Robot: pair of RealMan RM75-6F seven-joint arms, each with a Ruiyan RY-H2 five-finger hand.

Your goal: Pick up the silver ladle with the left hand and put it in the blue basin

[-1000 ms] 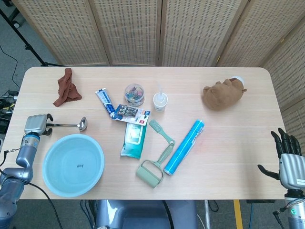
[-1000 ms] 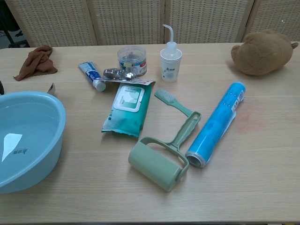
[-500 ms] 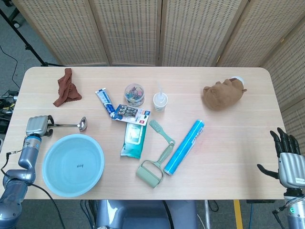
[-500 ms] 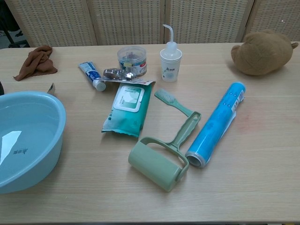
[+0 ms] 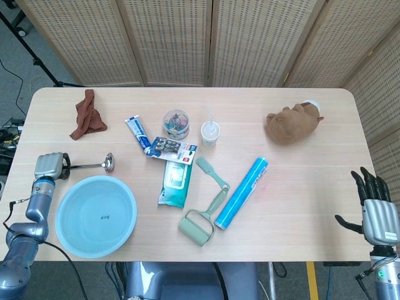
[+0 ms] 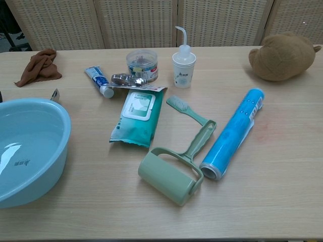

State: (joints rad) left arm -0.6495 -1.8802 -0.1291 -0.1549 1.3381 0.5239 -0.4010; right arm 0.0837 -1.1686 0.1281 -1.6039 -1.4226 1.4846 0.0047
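Observation:
The silver ladle (image 5: 94, 165) lies on the table just beyond the blue basin (image 5: 130, 201), its bowl pointing right. My left hand (image 5: 50, 167) is at the table's left edge with its fingers curled around the end of the ladle's handle. In the chest view only the ladle's bowl (image 6: 54, 94) shows, behind the basin (image 6: 35, 131); the left hand is out of that frame. My right hand (image 5: 375, 211) hangs off the table's front right corner, fingers spread and holding nothing.
A brown cloth (image 5: 87, 115) lies at the back left. Toothpaste (image 5: 136, 131), a jar of clips (image 5: 177, 123), a squeeze bottle (image 5: 210, 132), a wipes pack (image 5: 175, 182), a lint roller (image 5: 200, 225) and a blue roll (image 5: 242, 192) fill the middle. A plush toy (image 5: 292, 124) sits at the back right.
My left hand's fingers have drawn in around the ladle handle and the hand has shifted slightly nearer. The ladle's bowl has tipped a little in the chest view. The right hand has sunk slightly.

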